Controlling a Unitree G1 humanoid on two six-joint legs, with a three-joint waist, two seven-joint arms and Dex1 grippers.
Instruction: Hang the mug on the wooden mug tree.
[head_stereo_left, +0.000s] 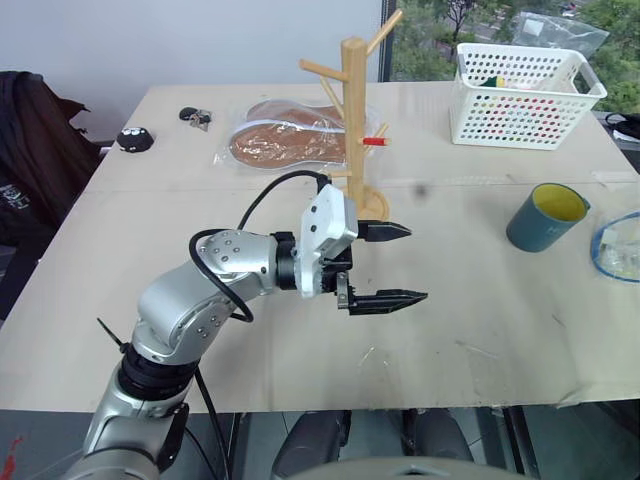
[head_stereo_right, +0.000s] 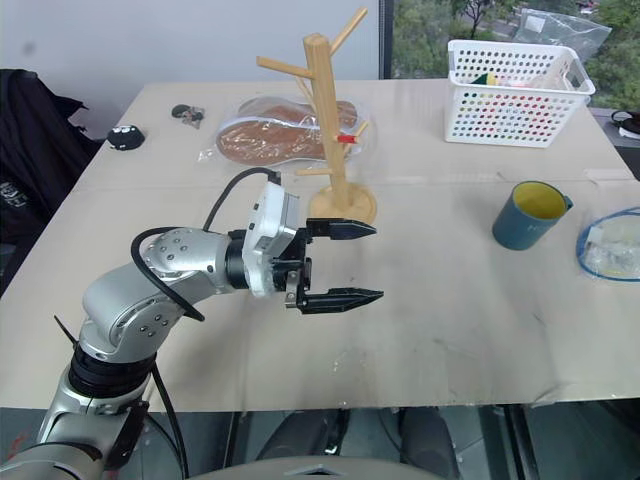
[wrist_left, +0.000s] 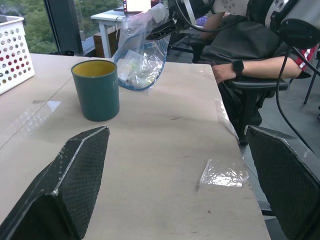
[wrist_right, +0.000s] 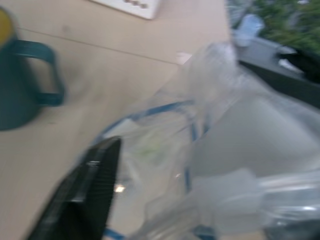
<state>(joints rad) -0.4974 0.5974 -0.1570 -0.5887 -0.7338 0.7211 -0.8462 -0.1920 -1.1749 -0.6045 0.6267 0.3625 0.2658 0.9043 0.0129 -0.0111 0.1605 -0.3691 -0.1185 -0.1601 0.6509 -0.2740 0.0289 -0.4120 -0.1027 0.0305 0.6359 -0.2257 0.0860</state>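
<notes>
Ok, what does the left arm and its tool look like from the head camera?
The left arm has rounded silver-grey metal segments with small bolts and black joint rings. A black cable loops from the forearm up to a white boxy wrist housing. The left tool has two black, tapered, wedge-shaped fingers; the left wrist view shows a woven carbon-like texture on them.

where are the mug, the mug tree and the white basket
mug (head_stereo_left: 545, 218), left eye view, on its teal outer wall.
wooden mug tree (head_stereo_left: 354, 110), left eye view, on the upright post.
white basket (head_stereo_left: 520, 115), left eye view, on its perforated front wall.
</notes>
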